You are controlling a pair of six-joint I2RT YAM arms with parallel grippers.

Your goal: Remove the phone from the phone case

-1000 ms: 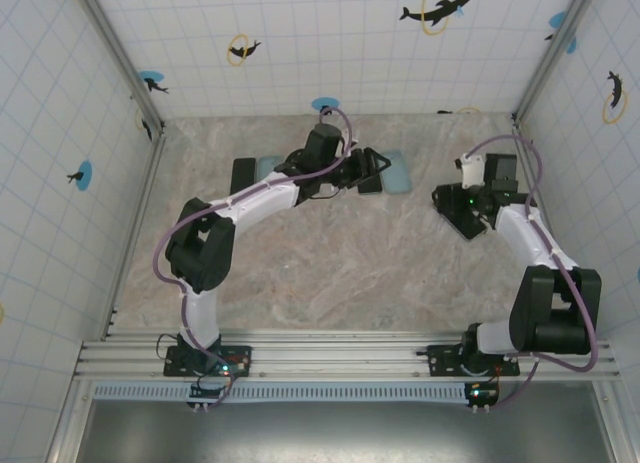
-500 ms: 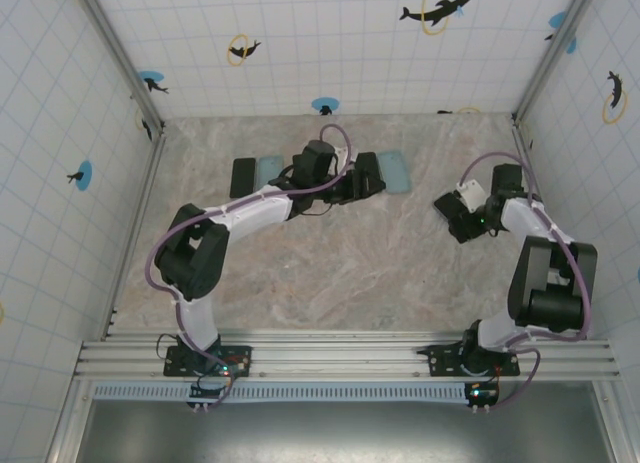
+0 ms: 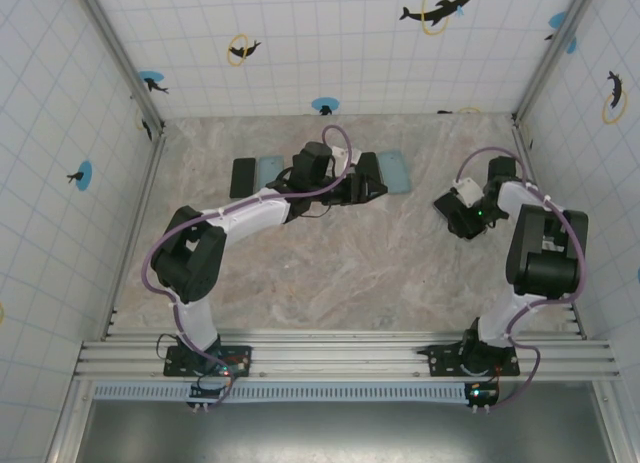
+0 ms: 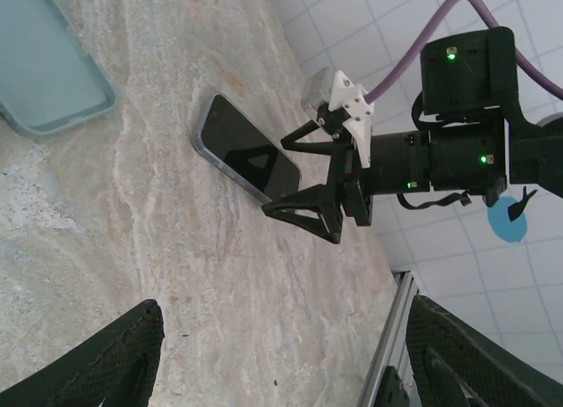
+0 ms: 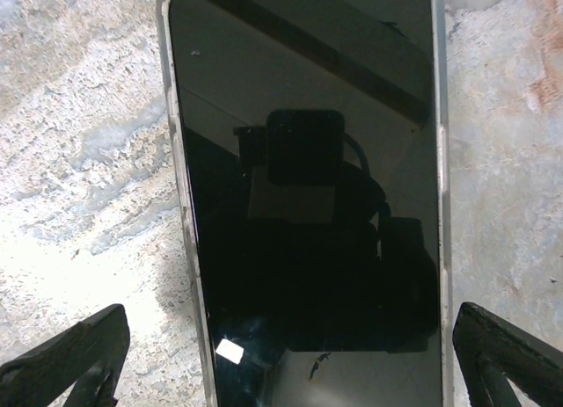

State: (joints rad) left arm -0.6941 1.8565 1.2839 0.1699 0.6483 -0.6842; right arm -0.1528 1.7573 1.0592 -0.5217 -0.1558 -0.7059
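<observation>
Around the phone (image 5: 308, 205) the right gripper (image 4: 280, 177) stands with its jaws spread wide, one finger (image 5: 70, 359) at each long edge of the handset, and bare stone shows between only the left fingertip and the phone's silver rim; the right one is right up against it. The phone lies flat on the marble-patterned table (image 3: 330, 273), dark screen up, with no case on it. In the left wrist view the gripper's tips sit at one short end of the phone; whether they touch the phone there I cannot tell. Near the phone, apart from it across a strip of bare table, lies the phone case (image 4: 44, 64), pale blue and flat. Beyond the case from the phone is the left gripper (image 3: 368, 178), so the case lies between that gripper and the phone. Its jaws are also wide apart, with only tabletop between the fingers (image 4: 106, 359) and nothing held. From above I cannot tell whether this gripper touches the case's near edge. Well apart from the phone, past the left arm's wrist, a second pale blue case (image 3: 268, 169) lies just beside a dark slab (image 3: 243, 176). They are close enough that I cannot tell whether they touch. Both lie flat on the table near the back wall.
</observation>
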